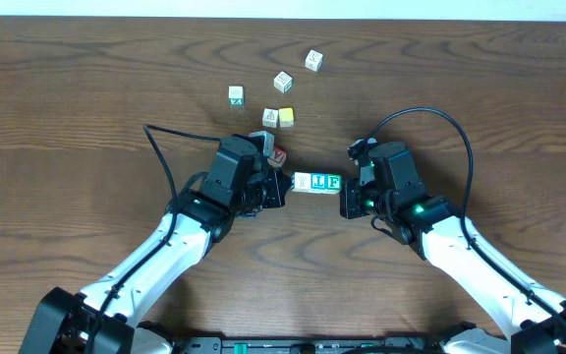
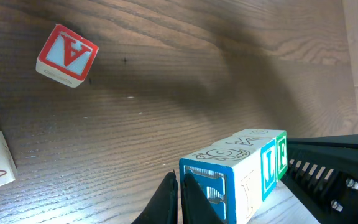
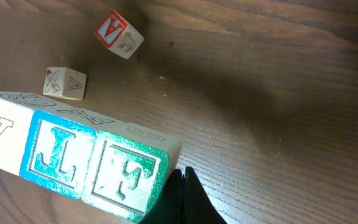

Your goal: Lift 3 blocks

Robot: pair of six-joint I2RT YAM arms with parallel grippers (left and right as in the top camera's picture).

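I record: left arm (image 1: 155,252) and right arm (image 1: 484,260) white-shelled, with black housings directly behind left pincer (image 1: 285,189) and right pincer (image 1: 344,202). A black cable (image 1: 425,110) loops behind each; green lights (image 1: 419,208) sit behind the right.

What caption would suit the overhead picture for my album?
Left pincer and right pincer squeeze a row of three letter blocks between them.

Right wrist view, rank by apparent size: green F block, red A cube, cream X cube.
1. green F block: largest by far, because it sits nearest the camera.
2. red A cube and cream X cube: both farther off and close in size; the tilted red one may only seem bigger, so unranked.
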